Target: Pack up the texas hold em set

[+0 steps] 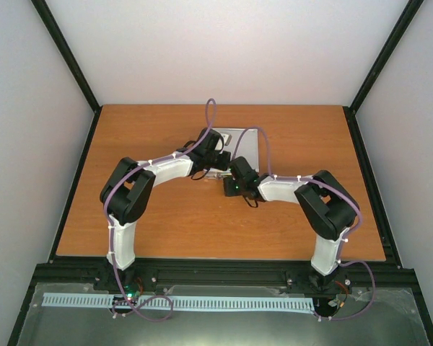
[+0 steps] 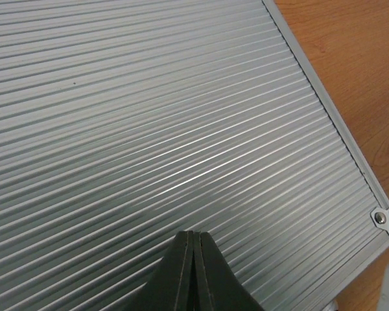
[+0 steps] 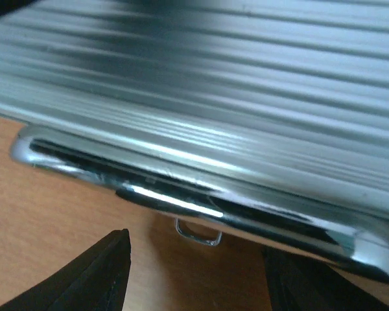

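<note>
Roomy tabletop [image 1: 310,216] around case [image 1: 244,155]; left fingers [image 2: 181,278] together, right fingers [image 3: 97,275] apart, seemingly at edge.

No lettering can be read in any view.
The ribbed silver case [image 2: 149,129] shows only plain grooves and a rivet [image 2: 380,218] at its corner, with no label, brand or number on it. Its shiny edge in the right wrist view is too blurred to show any mark, and the tabletop [image 1: 166,231] carries no print or sign.
</note>
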